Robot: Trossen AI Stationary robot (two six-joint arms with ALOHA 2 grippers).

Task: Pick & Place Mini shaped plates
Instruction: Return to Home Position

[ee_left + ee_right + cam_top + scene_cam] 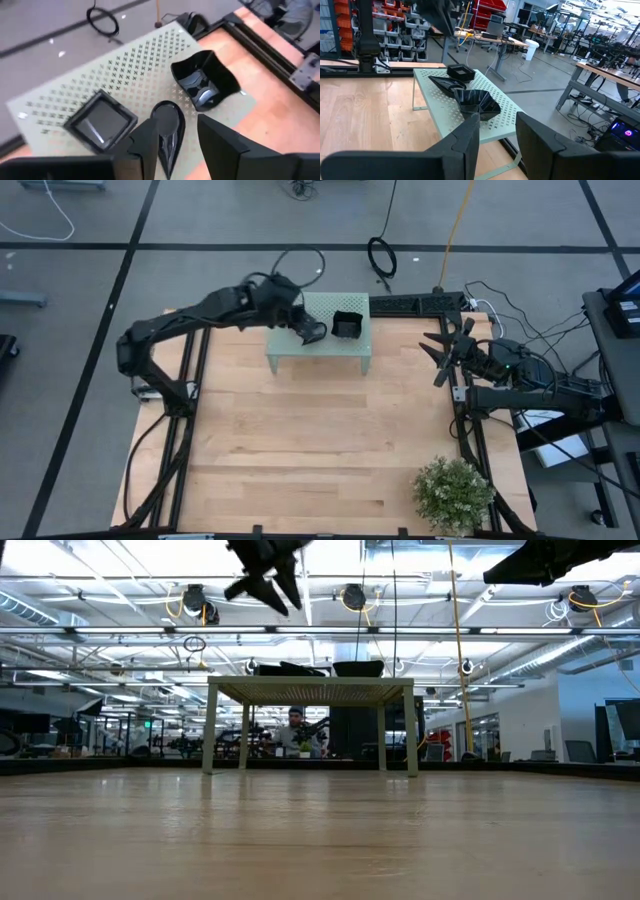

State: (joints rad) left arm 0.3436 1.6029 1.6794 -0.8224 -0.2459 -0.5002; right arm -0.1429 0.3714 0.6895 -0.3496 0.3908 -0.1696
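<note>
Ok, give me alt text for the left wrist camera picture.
Three glossy black mini plates sit on a pale green perforated stand: a square plate, a drop-shaped plate and a wavy-edged plate. The left pincer hovers open above the drop-shaped plate.

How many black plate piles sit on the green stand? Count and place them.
3: a square plate, a drop-shaped plate beside it, below the left gripper's open jaws, and a wavy-edged plate nearest the right gripper. Each may hide stacked plates.

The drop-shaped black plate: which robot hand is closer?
Left. The left gripper hangs above the drop-shaped plate on the stand; the right gripper waits apart, near the table's right edge.
</note>
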